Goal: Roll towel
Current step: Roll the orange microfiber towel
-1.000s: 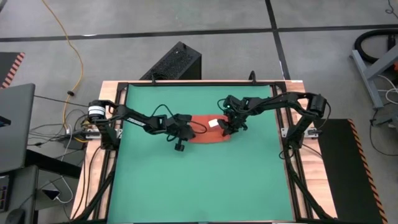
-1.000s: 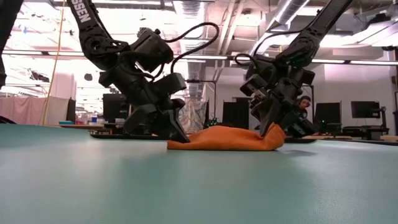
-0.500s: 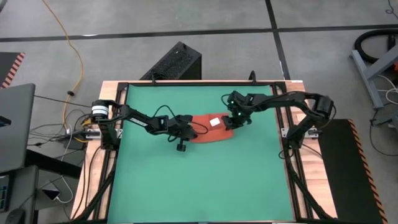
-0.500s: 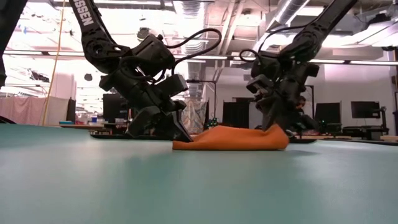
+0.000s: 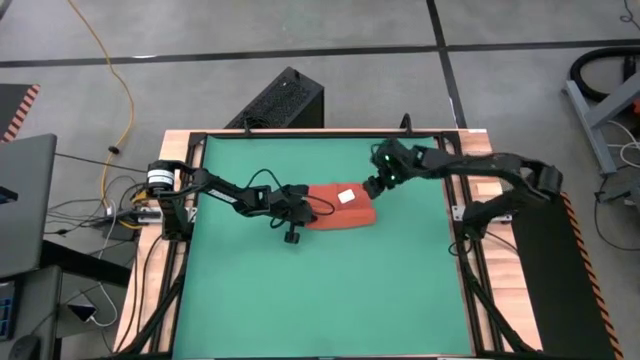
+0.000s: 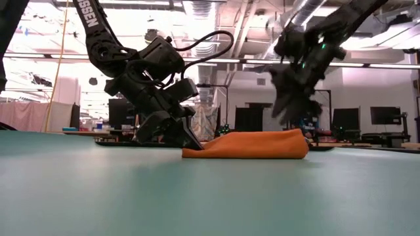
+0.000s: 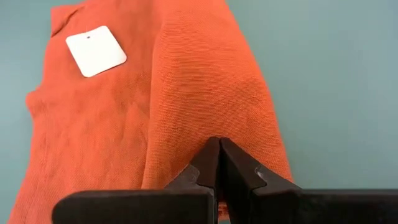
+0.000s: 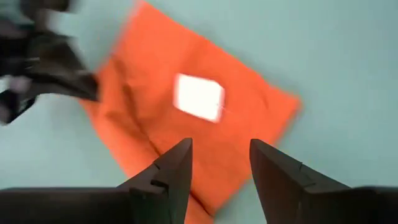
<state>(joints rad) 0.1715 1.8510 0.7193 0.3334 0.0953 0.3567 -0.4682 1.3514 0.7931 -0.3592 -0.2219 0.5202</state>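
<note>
The towel [image 5: 339,208] is lying folded near the middle of the green mat [image 5: 320,290], its white tag [image 5: 347,196] facing up. The towel's left edge is being pinched against the mat by the left gripper [image 7: 218,163], whose fingers are pressed together on the cloth. The right gripper [image 8: 217,163] is being held above the towel's right end, clear of the cloth, with its fingers parted and nothing between them.
</note>
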